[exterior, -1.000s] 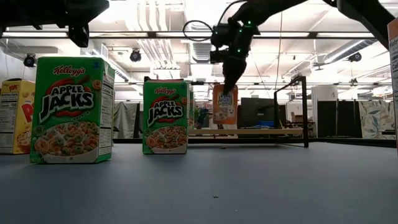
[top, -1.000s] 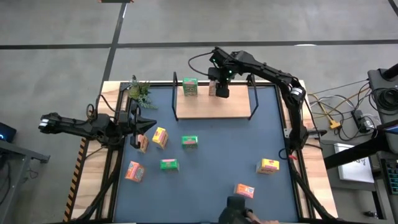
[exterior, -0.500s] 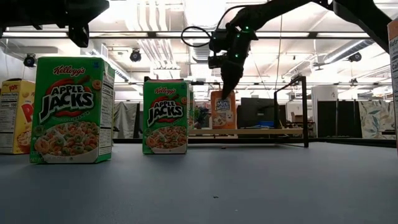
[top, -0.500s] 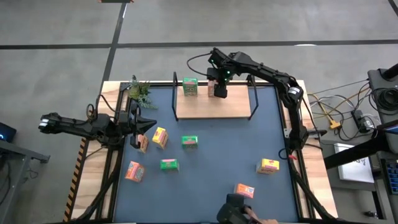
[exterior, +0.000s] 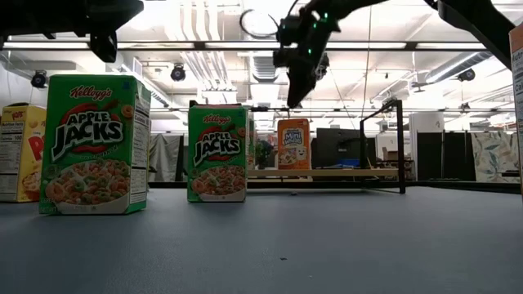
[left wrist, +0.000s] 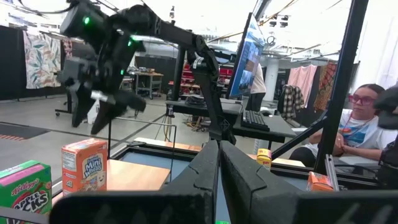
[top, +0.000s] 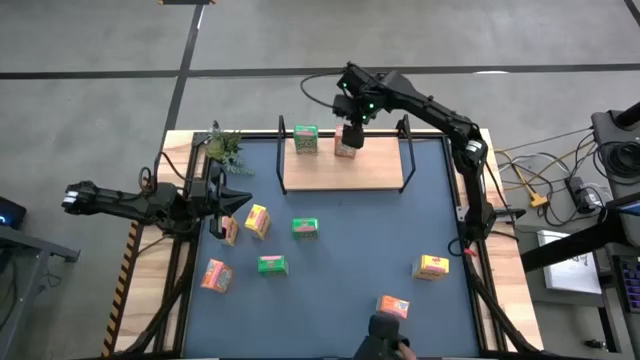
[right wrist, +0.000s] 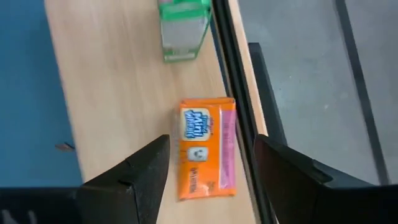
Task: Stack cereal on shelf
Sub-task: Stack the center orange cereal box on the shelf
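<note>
Left wrist view, person [left wrist: 364, 127] seated, high view only a hand

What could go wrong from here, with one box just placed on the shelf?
The right tool hangs open directly above the orange box; a sideways move before it rises clear could tip that box. The orange box stands near the shelf back edge beside the green box, so the next placement could nudge either. The left tool hovers close to a loose box.

Likely robotics lab: exposed ceiling ducts [exterior: 204, 69], monitors [left wrist: 247, 59], cabled workbenches [left wrist: 264, 121].
</note>
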{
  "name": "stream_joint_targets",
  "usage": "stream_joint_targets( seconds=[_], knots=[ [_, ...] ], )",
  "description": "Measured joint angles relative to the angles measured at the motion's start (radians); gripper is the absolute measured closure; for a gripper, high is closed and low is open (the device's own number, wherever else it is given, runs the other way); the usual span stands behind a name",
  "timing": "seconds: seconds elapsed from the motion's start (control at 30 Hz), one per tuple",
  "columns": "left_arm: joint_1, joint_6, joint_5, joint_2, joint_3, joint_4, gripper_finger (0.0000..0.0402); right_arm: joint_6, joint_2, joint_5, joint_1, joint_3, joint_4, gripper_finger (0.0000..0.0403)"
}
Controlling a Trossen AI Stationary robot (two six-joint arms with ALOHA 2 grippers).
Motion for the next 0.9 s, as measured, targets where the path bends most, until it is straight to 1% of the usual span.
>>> stream_joint_targets(
  seconds=[0.1,0.17,0.27,0.37,0.5,0.63,0.73,0.77,0.9],
  knots=[
    [0.0,0.0,0.0,0.0,0.0,-0.003,0.0402,0.032,-0.001,-0.002,0.029,0.06,-0.051,0.0198],
    [0.0,0.0,0.0,0.0,-0.001,-0.007,0.0402,0.049,-0.007,-0.008,0.058,0.075,-0.065,0.0216],
    [0.0,-0.007,0.008,0.0,-0.001,-0.01,0.0402,0.069,-0.017,-0.008,0.109,0.064,-0.079,0.0253],
    [0.0,-0.014,0.044,-0.001,-0.001,-0.009,0.0402,0.078,-0.025,-0.008,0.159,0.01,-0.084,0.0295],
    [0.0,-0.023,0.072,-0.002,-0.001,-0.009,0.0402,0.094,-0.038,-0.008,0.208,-0.108,-0.059,0.0349],
    [0.0,-0.027,0.079,-0.002,-0.001,-0.009,0.0402,0.104,-0.066,0.0,0.23,-0.282,0.067,0.0387],
    [0.0,-0.028,0.079,-0.002,-0.001,-0.009,0.0402,0.117,-0.097,0.004,0.232,-0.418,0.217,0.0393],
    [0.0,-0.031,0.079,-0.001,-0.001,-0.009,0.0402,0.126,-0.107,0.02,0.232,-0.46,0.267,0.0393],
    [0.0,-0.031,0.079,-0.001,-0.001,-0.009,0.0402,0.134,-0.151,0.161,0.232,-0.613,0.473,0.0394]
  ],
)
